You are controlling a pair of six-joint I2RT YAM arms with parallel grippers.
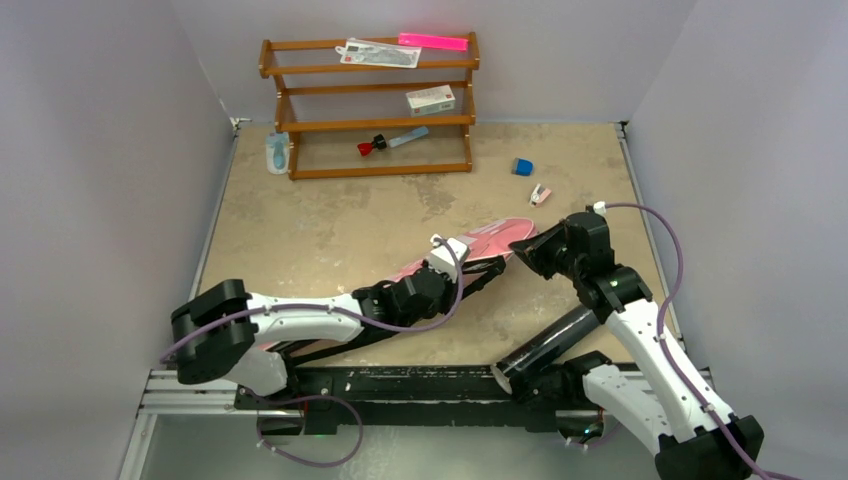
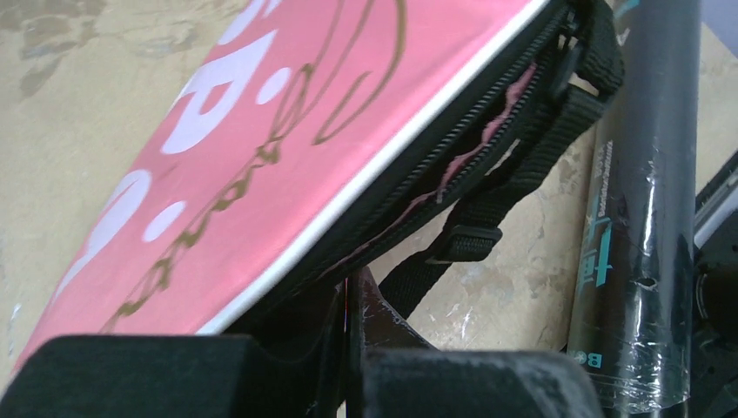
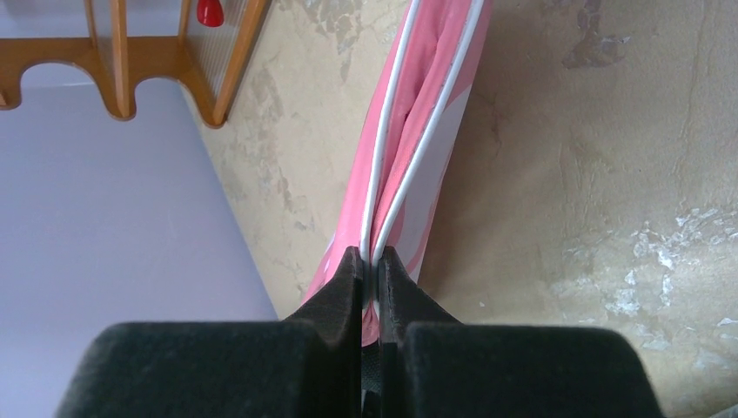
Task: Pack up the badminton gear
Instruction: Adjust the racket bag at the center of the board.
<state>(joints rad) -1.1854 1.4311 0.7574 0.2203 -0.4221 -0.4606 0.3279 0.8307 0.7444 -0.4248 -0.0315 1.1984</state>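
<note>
Where the bag (image 1: pixel 492 238) lies slantwise across the middle of the top view, its right end held up off the table (image 1: pixel 320 220), both claws sit at it. The right claw (image 3: pixel 370 259) is at the bag's upper-right end. It is closed on the two white-piped edges of the pink shell, which run pinched together from its tips toward the top of the right wrist view. The left claw (image 2: pixel 350 296) is at the bag's black zipper edge, with its fingers pressed together just beneath it at the bottom of the left wrist view. Whether they pinch anything there cannot be told. The zipper gapes a little, showing pink lining, and a black strap (image 2: pixel 513 178) runs from that side down to the table. The tube (image 1: pixel 548 347) lies tilted at the lower right of the top view, just beside the strap. A wooden shelf (image 1: pixel 375 125) stands at the top centre.
</note>
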